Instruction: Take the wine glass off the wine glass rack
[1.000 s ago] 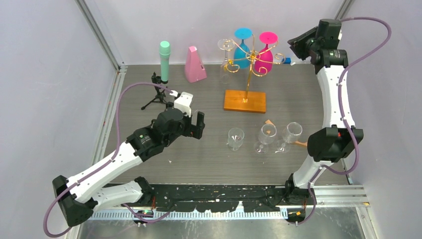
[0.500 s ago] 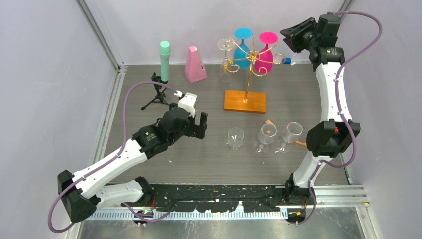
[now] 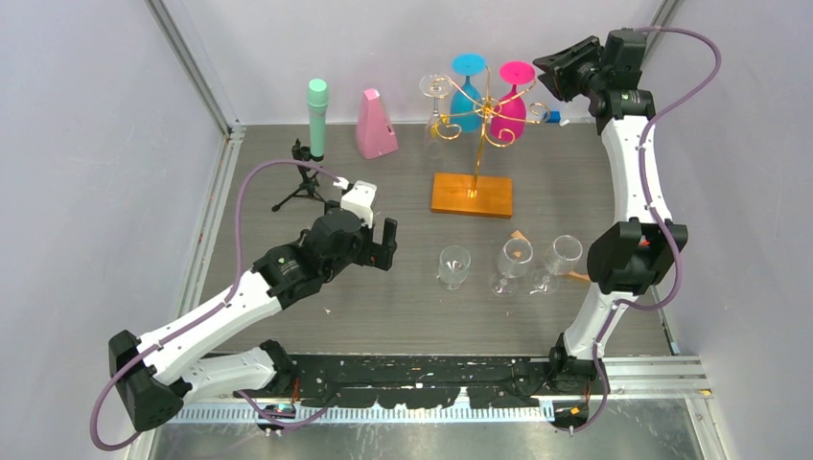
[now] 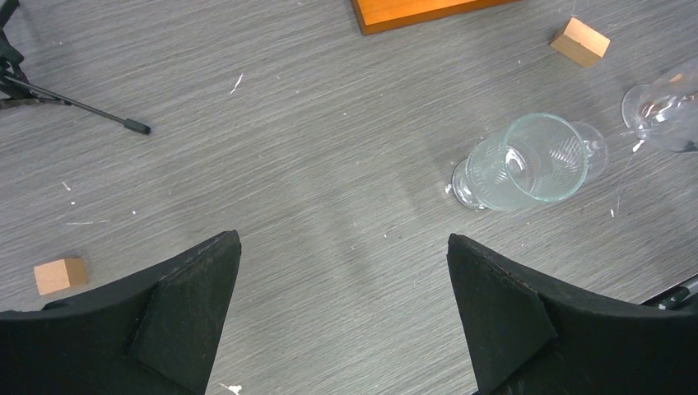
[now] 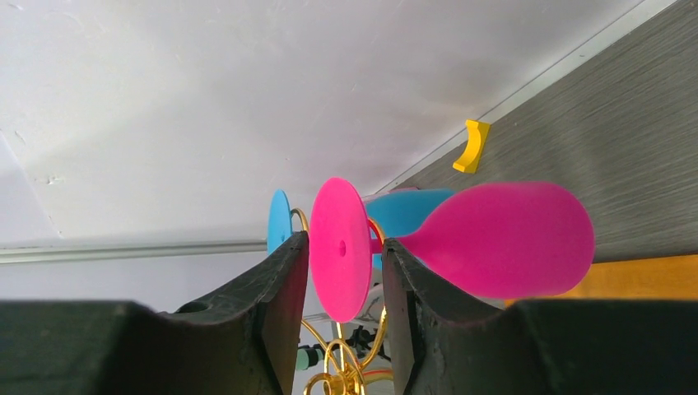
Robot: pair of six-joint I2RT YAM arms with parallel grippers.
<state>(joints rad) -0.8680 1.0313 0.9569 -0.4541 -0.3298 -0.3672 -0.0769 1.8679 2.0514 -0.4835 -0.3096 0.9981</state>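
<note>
Approach step: right gripper (image 5: 342, 247) spread and holding nothing, its black fingers (image 5: 272, 313) either side of the round flat foot of the opaque pink wine glass (image 5: 502, 239). Glass hangs bowl-down on the thin gold wire rack (image 3: 479, 113), beside a blue glass (image 3: 466, 96). Judgement: close on the slim stem below the foot, then slide out along the curled arm; the glossy surface may slip. Left gripper (image 4: 342, 247) spread, empty, above the grey table (image 4: 329, 123)

The grey table (image 3: 383, 307) carries an upright mint-green microphone (image 3: 317, 117) at the far left, just beside a small black tripod (image 3: 305, 187). A pink metronome (image 3: 375, 126) stands to the right of the microphone. One wooden block (image 4: 581, 41) and a second wooden block (image 4: 59, 275) lie well apart. A yellow curved piece (image 5: 472, 146) lies near the far wall.
</note>
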